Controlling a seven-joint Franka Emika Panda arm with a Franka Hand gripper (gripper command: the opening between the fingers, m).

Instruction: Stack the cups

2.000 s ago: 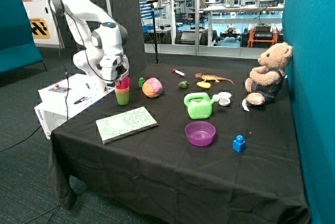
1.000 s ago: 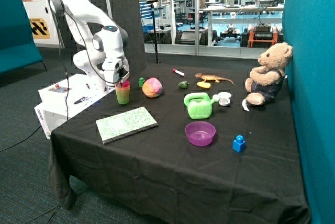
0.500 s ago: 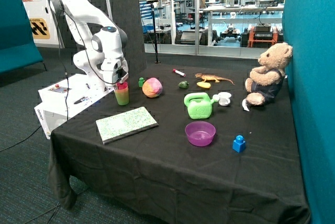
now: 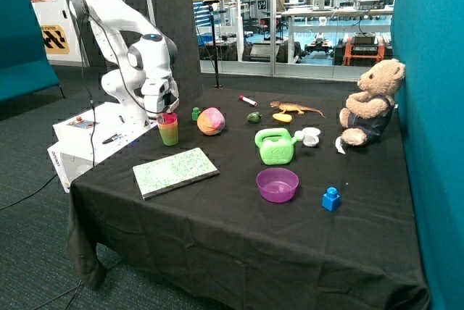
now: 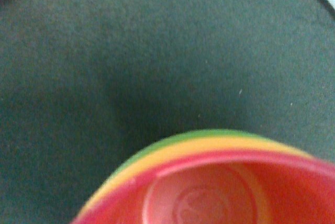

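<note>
outside view: pink cup (image 4: 168, 118) now sunk into the yellow cup (image 4: 168, 126) and green cup (image 4: 169, 136); earlier it stuck up well above them.
wrist view: three rims nested, pink (image 5: 209, 182) innermost, yellow (image 5: 172, 153) next, green (image 5: 157, 144) outermost.
stack place: on the worktop (image 4: 217, 237), near its corner by the robot base, close to the notebook (image 4: 175, 172).
tool (image 4: 165, 109): right above the stack; spread or pinching the pink cup, cannot tell.
meaning: stacking looks done; remaining is likely letting go and lifting clear.
</note>
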